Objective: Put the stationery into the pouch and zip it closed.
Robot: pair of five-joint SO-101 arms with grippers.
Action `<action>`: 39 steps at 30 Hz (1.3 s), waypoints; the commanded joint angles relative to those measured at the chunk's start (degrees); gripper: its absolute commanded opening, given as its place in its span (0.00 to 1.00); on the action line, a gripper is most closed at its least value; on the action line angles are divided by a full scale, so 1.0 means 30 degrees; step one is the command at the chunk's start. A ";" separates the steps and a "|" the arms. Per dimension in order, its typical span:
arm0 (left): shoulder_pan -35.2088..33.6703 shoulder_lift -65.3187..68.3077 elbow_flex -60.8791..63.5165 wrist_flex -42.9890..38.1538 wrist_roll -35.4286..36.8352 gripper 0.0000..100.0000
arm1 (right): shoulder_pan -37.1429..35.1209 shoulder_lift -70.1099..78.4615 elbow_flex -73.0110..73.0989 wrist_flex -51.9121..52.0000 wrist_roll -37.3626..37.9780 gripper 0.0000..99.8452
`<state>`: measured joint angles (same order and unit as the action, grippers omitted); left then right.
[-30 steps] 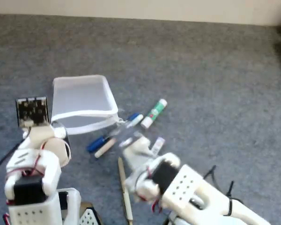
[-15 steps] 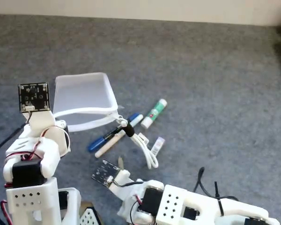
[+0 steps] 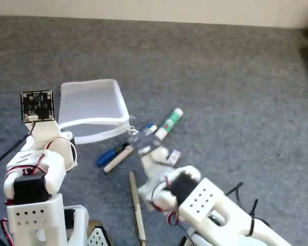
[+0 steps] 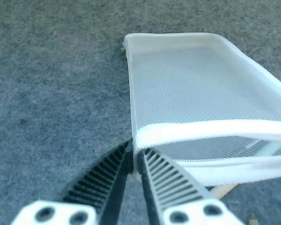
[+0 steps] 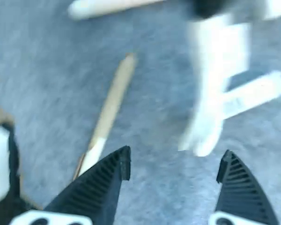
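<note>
On the grey carpet, the right gripper, jaws spread wide, has swung forward again over the loose stationery, the pencil near 1 finger, while the left gripper keeps pinching the open pouch by its rim, so probably a pick-up comes next.

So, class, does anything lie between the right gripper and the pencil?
Nothing visible does: the right gripper hangs open over bare carpet, and the pencil lies uncovered just to one side of it.

Sheer mesh pouch, rough carpet
</note>
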<state>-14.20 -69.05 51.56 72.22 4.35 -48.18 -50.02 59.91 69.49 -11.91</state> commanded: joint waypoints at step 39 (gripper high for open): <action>0.0278 0.0073 -0.0161 -0.0059 -0.0029 0.01 | 0.7429 1.0476 -0.4117 -0.6608 -0.6681 0.17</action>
<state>-14.20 -69.05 51.65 72.22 4.35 -27.78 -20.04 51.12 53.23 -31.16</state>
